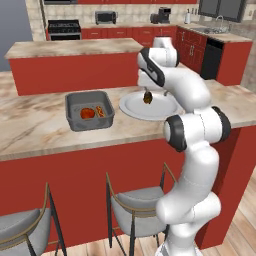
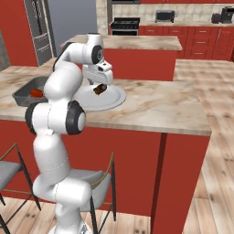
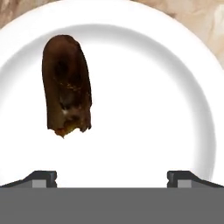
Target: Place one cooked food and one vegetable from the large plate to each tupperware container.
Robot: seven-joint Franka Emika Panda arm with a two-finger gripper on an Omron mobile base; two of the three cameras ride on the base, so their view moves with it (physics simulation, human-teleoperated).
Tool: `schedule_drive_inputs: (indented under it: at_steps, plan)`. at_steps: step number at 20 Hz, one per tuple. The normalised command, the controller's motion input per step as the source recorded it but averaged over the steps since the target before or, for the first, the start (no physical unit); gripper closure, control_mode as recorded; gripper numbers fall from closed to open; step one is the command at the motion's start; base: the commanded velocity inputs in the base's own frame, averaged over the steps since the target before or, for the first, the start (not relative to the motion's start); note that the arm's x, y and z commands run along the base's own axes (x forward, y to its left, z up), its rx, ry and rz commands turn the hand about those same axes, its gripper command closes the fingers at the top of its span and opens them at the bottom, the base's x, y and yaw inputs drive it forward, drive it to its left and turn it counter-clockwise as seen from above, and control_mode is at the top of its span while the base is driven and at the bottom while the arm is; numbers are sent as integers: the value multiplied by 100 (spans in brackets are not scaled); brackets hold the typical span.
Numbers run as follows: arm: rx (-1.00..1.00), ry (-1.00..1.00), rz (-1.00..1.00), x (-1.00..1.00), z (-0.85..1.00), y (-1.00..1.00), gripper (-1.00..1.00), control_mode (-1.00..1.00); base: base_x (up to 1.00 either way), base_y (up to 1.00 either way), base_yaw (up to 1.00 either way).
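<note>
The large plate point(image 1: 131, 106) point(image 2: 116, 97) point(image 3: 153, 109) lies on the marble counter, wide, white and round. On it rests a dark brown piece of cooked food point(image 1: 148, 97) point(image 2: 100, 90) point(image 3: 66, 89). My gripper point(image 1: 148, 90) point(image 2: 98, 85) point(image 3: 113, 177) hangs just over the plate, pointing down and open. In the hand view the brown piece lies ahead of the left fingertip point(image 3: 43, 177), and nothing sits between the tips. Left of the plate stands a dark grey tupperware container point(image 1: 75, 98) point(image 2: 23, 95) holding a red item point(image 1: 87, 113) point(image 2: 36, 93) and an orange one point(image 1: 100, 111).
The counter's front edge point(image 1: 75, 145) runs close below the plate and tub. Two grey-seated stools point(image 1: 135, 210) stand under it. A second island point(image 1: 75, 50) lies behind, then the stove point(image 1: 64, 29) and red cabinets along the back wall.
</note>
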Motion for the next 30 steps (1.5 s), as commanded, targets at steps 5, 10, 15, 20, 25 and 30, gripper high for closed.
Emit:
schedule_drive_inputs:
  at_steps: [5, 10, 15, 20, 25, 30]
  plan:
    - [-7, 14, 0, 33, 0, 18, -100, -100, 0, 0, 0]
    - [-6, 13, 0, 27, -11, 4, -100, -100, 0, 0, 0]
    - [-3, 0, 0, 25, -34, 0, -100, -100, 0, 0, 0]
    - [0, -1, 0, 2, -46, -4, -100, -100, 0, 0, 0]
    - [0, -5, 0, 0, -23, 0, -100, -100, 0, 0, 0]
    - [2, -2, 0, 0, -6, 0, 100, -100, 0, 0, 0]
